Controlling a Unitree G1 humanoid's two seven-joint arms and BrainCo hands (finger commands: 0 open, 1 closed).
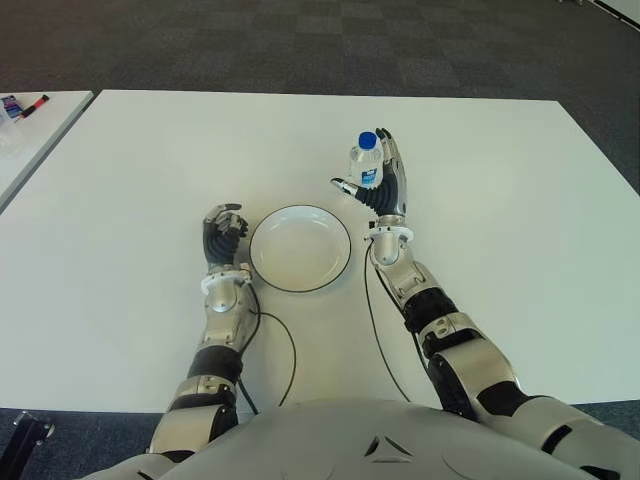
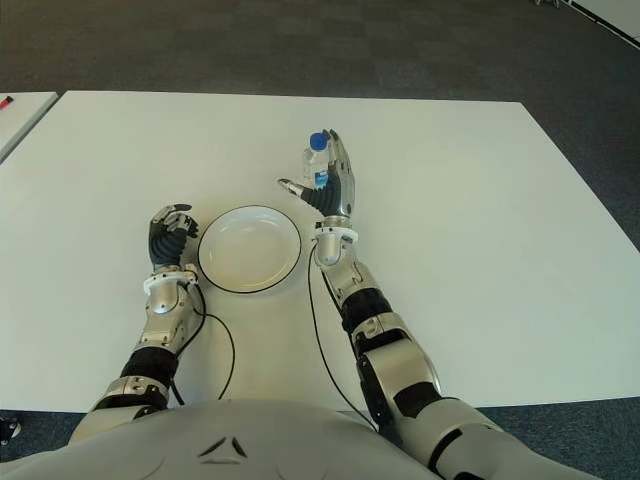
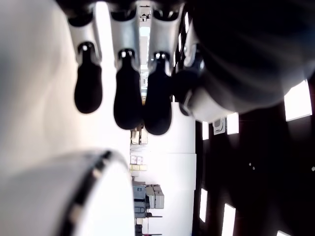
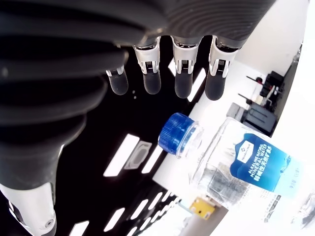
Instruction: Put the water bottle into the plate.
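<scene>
Just left of your right hand [image 1: 385, 180], whose spread fingers seemingly hold nothing, the clear blue-capped water bottle [image 1: 366, 161] stands upright, beyond the white plate [image 1: 300, 248]; the curled left hand [image 1: 222, 231] sits farther off.

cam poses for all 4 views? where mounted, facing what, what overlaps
Left eye: head, looking down at white table; both arms, white round plate.
Right eye: same scene, slightly offset; open right hand beside clear blue-capped water bottle.
Left wrist: on left arm, at curled left hand; plate rim.
Right wrist: on right arm, at its extended fingers; bottle.
Shared: bottle in both eyes and right wrist.
</scene>
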